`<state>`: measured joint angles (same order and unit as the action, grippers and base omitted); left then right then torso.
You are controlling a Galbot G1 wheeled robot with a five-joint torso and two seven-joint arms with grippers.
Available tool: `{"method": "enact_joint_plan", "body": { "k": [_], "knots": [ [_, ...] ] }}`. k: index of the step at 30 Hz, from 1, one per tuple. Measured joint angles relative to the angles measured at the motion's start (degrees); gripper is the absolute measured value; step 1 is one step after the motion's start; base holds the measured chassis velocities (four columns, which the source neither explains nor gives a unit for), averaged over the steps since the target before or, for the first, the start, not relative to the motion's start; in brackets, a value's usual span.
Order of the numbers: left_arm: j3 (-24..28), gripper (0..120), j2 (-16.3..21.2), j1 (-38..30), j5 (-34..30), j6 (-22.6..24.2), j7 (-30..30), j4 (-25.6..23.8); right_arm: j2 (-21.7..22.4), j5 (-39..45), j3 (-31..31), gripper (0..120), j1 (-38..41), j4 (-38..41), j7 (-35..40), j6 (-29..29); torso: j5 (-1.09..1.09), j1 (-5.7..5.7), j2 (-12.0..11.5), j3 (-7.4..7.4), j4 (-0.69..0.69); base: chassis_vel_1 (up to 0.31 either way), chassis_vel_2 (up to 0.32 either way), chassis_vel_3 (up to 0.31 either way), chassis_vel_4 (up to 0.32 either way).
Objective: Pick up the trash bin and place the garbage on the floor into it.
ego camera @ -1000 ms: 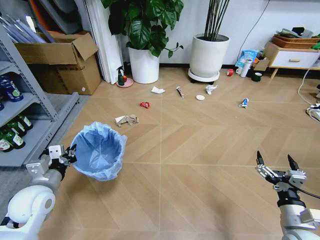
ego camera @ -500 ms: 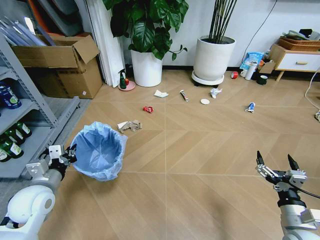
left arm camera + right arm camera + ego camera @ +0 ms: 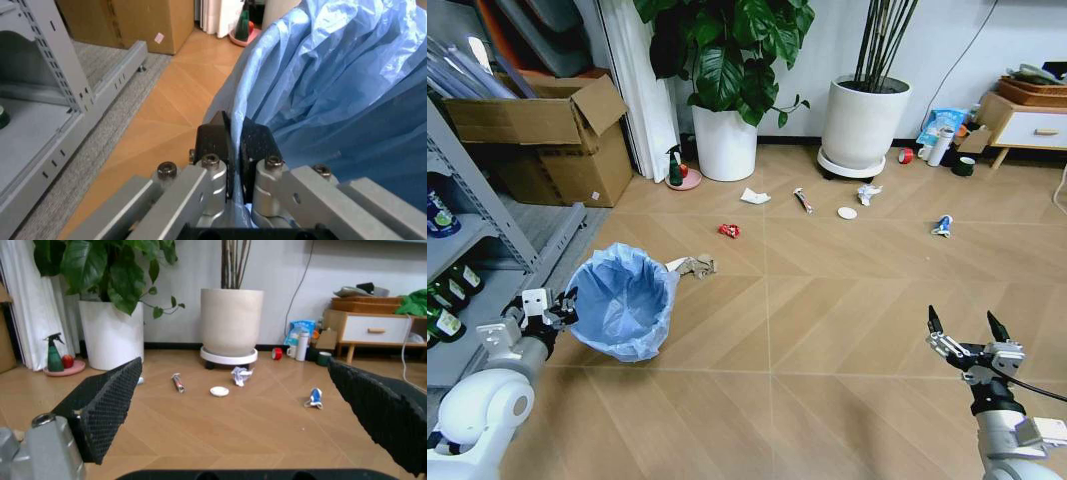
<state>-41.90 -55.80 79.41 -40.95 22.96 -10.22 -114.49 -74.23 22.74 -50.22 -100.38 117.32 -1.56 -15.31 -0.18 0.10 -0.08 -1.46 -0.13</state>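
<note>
Chevron wood floor (image 3: 827,300), tan, runs back to a white wall; grey metal shelving (image 3: 487,240) and a grey carpet strip along the robot's left. Left hand (image 3: 555,310) low at the near left, fingers pressed together on the rim of the trash bin (image 3: 622,300); wrist view shows the pads pinching the light-blue bag (image 3: 320,90) at the rim. Bin tilted, mouth toward the camera. Just beyond the bin, away from the left hand: crumpled brownish paper (image 3: 695,266), partly cut off by the bag's edge. Farther off: red wrapper (image 3: 728,231), white crumpled scrap (image 3: 754,196), stick wrapper (image 3: 803,200), small white disc (image 3: 847,213), white wad (image 3: 868,192), blue-white crushed piece (image 3: 942,225). Right hand (image 3: 963,330) near right, fingers spread wide, holding nothing, well apart from all scraps. Behind the scraps: two white plant pots (image 3: 864,115), green spray bottle (image 3: 674,166) on a pink dish, cardboard boxes (image 3: 547,135). Bin's dark body hidden under the bag.
</note>
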Motion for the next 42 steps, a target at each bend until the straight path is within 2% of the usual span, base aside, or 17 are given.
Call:
{"method": "enact_joint_plan", "body": {
  "k": [42],
  "knots": [
    [1.2,0,-0.3,-1.1,0.2,-0.1,0.4,1.5,0.7,0.3,-1.4,100,-0.6,1.2,0.0,0.0,0.00,0.01,0.0,0.00,0.00,-0.085,0.201,0.086,-0.200]
  ]
}}
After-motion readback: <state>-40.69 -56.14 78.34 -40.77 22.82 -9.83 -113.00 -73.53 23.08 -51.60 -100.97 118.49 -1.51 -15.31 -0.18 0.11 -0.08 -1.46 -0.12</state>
